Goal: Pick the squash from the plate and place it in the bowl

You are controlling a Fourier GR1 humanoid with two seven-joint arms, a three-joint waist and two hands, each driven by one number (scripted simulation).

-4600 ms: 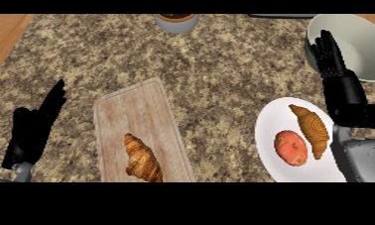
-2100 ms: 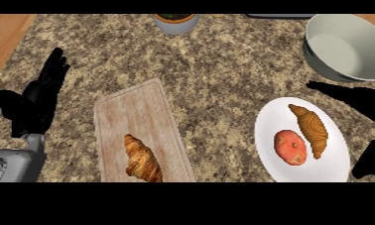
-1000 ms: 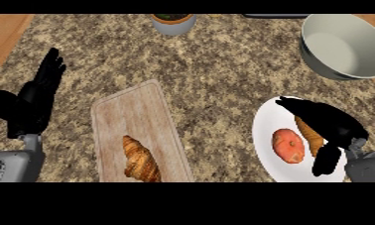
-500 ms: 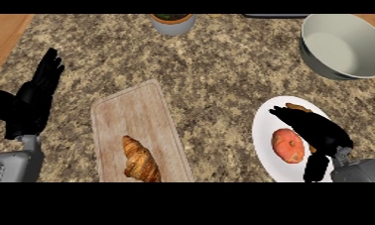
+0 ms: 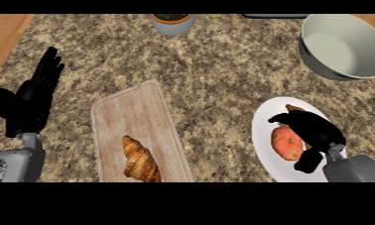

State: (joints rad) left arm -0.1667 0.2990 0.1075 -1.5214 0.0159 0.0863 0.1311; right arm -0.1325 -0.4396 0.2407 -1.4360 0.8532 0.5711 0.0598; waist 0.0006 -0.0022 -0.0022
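— So, in the head view, how far is the task?

— At the beginning, I think. The squash (image 5: 295,107) lies on the plate (image 5: 264,122), close to the near right corner of the counter (image 5: 219,60). The bowl (image 5: 338,45) at the far right corner has nothing inside. So the lifting, the carrying and the placing are all left to do.

— And the right hand (image 5: 313,131)?

— It is down over the plate, directly above the croissant beside the squash. I cannot tell if it is grasping the croissant or only lying over it, because the hand itself covers the contact.

— What is hidden, then?

— Almost the whole croissant. Only a small brown tip shows at the far side of the hand. The round orange squash (image 5: 285,142) lies just beside, partly under the hand also. It seems a risk to me that the hand takes the wrong thing. The bowl is cut by the right edge of the view.

— And the left hand (image 5: 35,97)?

— It rests released near the left edge of the counter, holding nothing. Between the hands there is a cutting board (image 5: 135,115) with a croissant (image 5: 141,158) on its near end.
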